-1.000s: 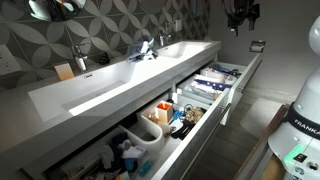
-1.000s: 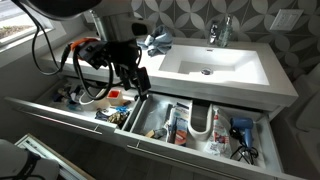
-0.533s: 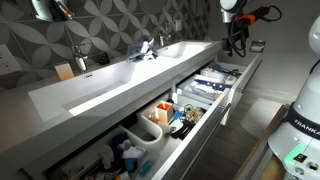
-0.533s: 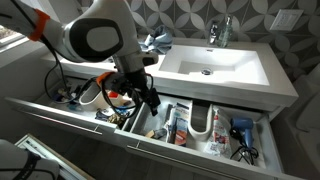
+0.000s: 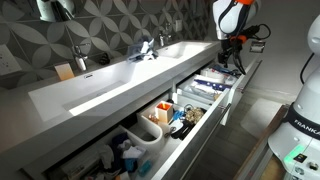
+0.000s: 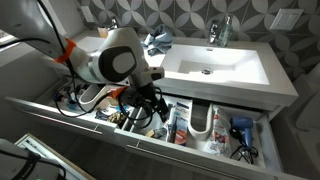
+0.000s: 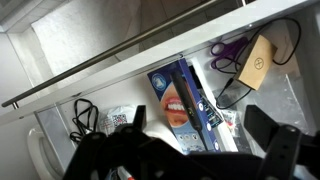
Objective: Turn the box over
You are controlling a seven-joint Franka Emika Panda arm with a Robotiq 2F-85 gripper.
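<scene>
Gripper poised above the box
You hold it open at centre frame, fingers wide enough to straddle the blue face.

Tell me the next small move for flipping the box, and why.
Probably lower straight down onto the blue box: in the wrist view it lies flat, blue face up, roughly centred between the fingers of the open gripper, and apparently not yet gripped.

Grey geometric-patterned wall tile backs a long white vanity basin with chrome faucets, and below it wide cluttered drawers stand pulled open.
</scene>
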